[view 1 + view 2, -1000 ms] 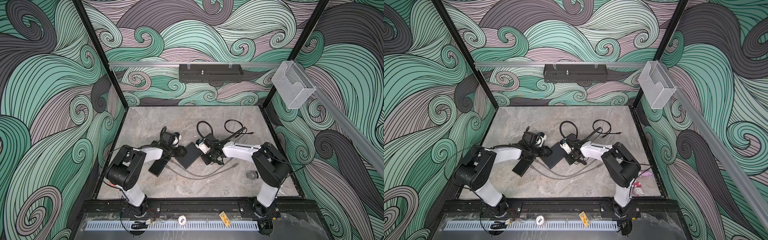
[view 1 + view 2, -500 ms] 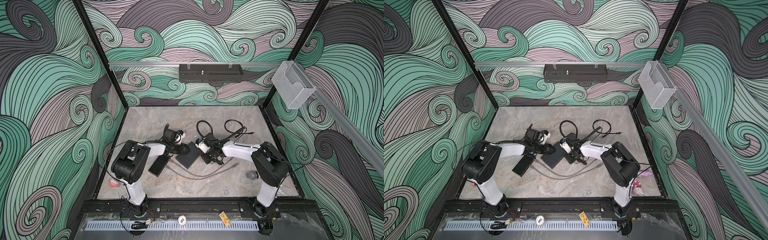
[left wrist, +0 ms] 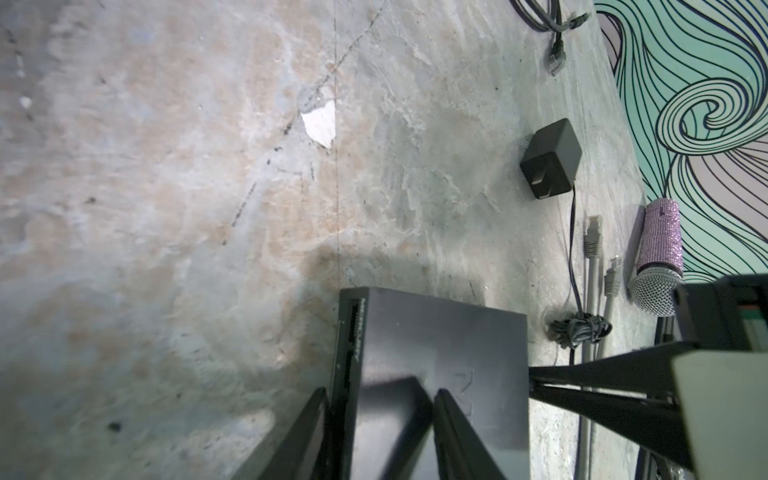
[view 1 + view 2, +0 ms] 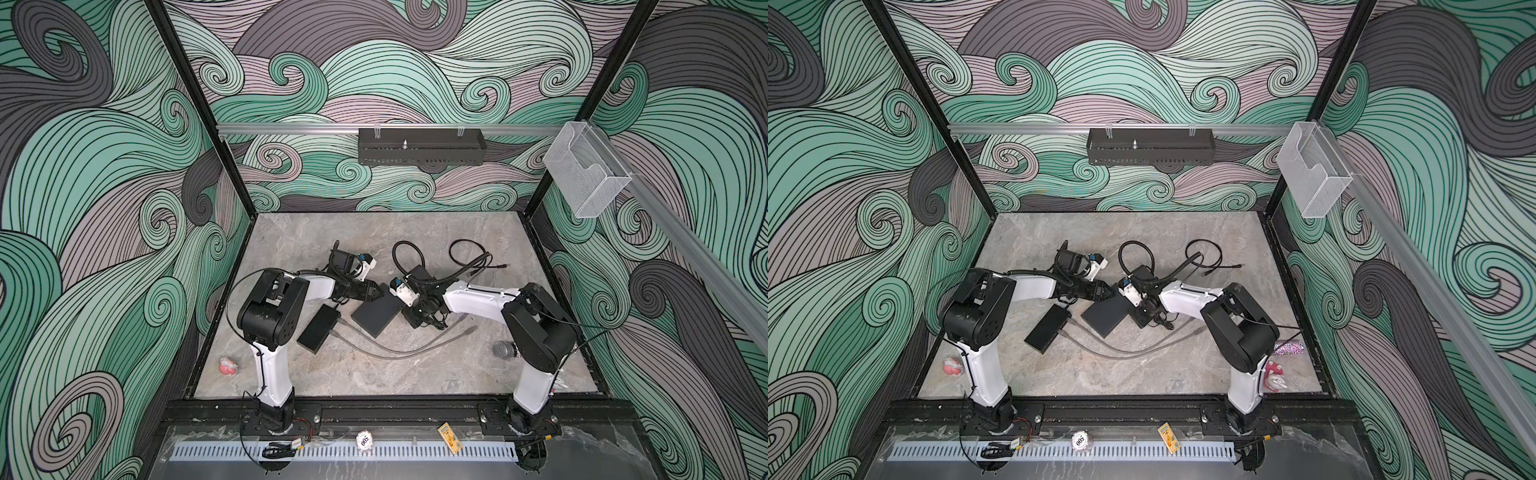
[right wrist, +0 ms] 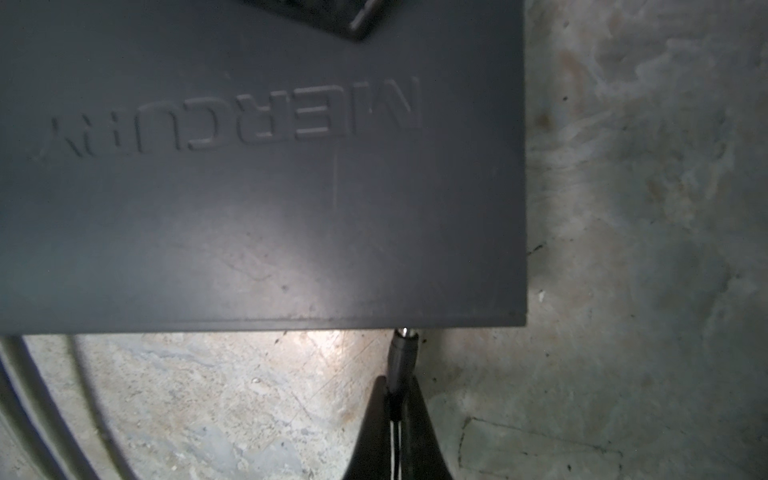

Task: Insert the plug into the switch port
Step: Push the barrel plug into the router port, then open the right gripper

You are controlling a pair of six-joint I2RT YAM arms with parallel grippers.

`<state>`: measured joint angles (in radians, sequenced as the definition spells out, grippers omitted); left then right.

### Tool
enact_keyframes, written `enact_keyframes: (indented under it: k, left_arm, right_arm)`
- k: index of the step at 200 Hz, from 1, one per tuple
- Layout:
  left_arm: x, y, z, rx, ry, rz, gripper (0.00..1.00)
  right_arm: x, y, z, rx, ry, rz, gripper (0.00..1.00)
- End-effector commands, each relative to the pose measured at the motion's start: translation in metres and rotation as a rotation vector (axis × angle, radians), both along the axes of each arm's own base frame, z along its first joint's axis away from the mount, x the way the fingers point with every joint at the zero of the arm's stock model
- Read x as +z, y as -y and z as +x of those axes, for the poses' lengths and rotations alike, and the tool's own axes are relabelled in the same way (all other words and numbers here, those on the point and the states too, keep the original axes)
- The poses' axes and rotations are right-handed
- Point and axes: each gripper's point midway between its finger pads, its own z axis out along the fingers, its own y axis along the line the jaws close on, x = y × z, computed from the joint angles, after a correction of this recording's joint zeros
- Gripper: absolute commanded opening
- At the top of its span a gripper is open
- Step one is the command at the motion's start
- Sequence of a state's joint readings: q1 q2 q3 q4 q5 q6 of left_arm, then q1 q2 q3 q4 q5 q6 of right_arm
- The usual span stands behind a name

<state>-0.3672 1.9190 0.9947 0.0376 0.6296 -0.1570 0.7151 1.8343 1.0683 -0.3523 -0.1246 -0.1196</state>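
Centrally, right gripper (image 5: 397, 388) clamps slim black barrel plug (image 5: 401, 353), tip at flat dark-grey switch (image 5: 266, 187); left gripper (image 3: 380, 395), jaws apart, straddles its corner.

The switch (image 5: 249, 187) is cut off by the right wrist view's edge, and its rim hides the port, so whether the plug (image 5: 401, 353) is in cannot be told. In both top views the plug is too small to see.

switch (image 5: 266, 187): matt dark-grey plastic, embossed lettering, light scuffs. plug (image 5: 401, 353): matt black plastic barrel, shiny metal tip. table (image 3: 166, 208): stone-look, mottled, scratched. mic (image 3: 658, 257): glittery lilac body, metal mesh head. upper-right bin (image 4: 582, 178): silver-white metal mesh. back rail (image 4: 291, 128): bare matt metal.
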Motion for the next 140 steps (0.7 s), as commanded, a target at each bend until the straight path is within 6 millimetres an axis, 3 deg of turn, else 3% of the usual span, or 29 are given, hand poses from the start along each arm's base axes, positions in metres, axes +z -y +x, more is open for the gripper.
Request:
enact_keyframes:
  k: [1, 20, 65, 109, 140]
  left_arm:
    - [-0.003, 0.017, -0.031, -0.113, -0.105, -0.079, 0.41]
    - [-0.005, 0.021, -0.037, -0.128, -0.120, -0.094, 0.41]
    - [-0.009, 0.023, -0.042, -0.142, -0.138, -0.096, 0.41]
    - [-0.011, 0.025, -0.045, -0.155, -0.139, -0.089, 0.40]
    - [-0.012, 0.028, -0.047, -0.168, -0.142, -0.085, 0.41]
  right_arm:
    - [0.000, -0.005, 0.019, 0.012, 0.079, -0.021, 0.00]
    - [-0.001, 0.001, 0.030, 0.015, 0.134, -0.061, 0.00]
    - [-0.006, -0.008, 0.045, 0.020, 0.161, -0.045, 0.00]
    - [0.005, -0.018, 0.050, 0.058, 0.183, -0.009, 0.00]
    - [0.010, -0.024, 0.046, 0.187, 0.188, -0.017, 0.00]
